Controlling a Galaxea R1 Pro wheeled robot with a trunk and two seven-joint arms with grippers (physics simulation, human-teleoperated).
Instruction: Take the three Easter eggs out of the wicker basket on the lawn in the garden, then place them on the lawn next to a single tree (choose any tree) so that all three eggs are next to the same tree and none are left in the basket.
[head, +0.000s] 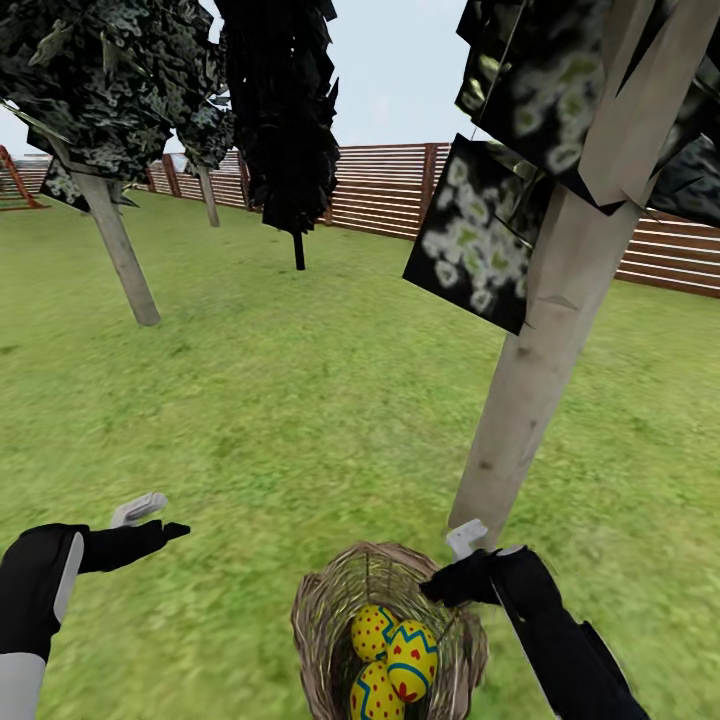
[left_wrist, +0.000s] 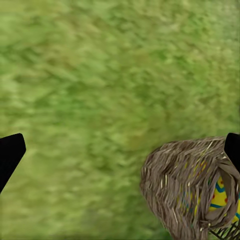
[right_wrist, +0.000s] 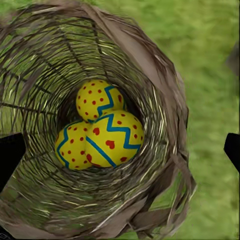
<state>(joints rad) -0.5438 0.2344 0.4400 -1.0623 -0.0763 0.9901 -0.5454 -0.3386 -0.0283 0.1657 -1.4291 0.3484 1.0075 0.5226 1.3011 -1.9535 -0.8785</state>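
Right wrist view looks straight into the basket (right_wrist: 165, 100), where all three eggs (right_wrist: 102, 132) lie. Your right gripper (head: 468, 570) is spread wide above its rim, ready to descend. Your left gripper (head: 150, 520), also wide, waits aside over grass.

three easter eggs (right_wrist: 102, 131) deep in wicker basket (right_wrist: 160, 85) (touching), lawn (right_wrist: 210, 60) beside

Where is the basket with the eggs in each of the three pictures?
Head view: the wicker basket sits at the bottom middle, beside the right pincer.
Left wrist view: at the lower right corner.
Right wrist view: seen from above, three eggs inside.
Shared landmark: the green lawn.
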